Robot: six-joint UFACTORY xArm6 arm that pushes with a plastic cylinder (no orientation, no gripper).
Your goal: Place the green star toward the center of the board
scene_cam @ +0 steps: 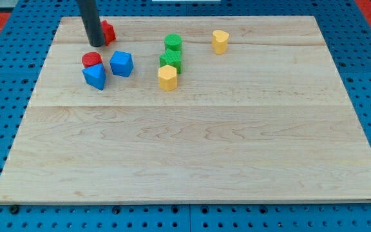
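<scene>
The green star [171,61] lies on the wooden board [192,148] in the upper middle, touching a green cylinder [173,43] above it and a yellow hexagon block [167,77] below it. My tip [97,44] is at the upper left, well to the left of the green star. It stands against a red block [108,31], partly hidden behind the rod.
A red cylinder [92,60], a blue triangular block [95,76] and a blue cube [121,63] cluster just below my tip. A yellow block [220,40] sits at the upper right of the green pair. Blue pegboard surrounds the board.
</scene>
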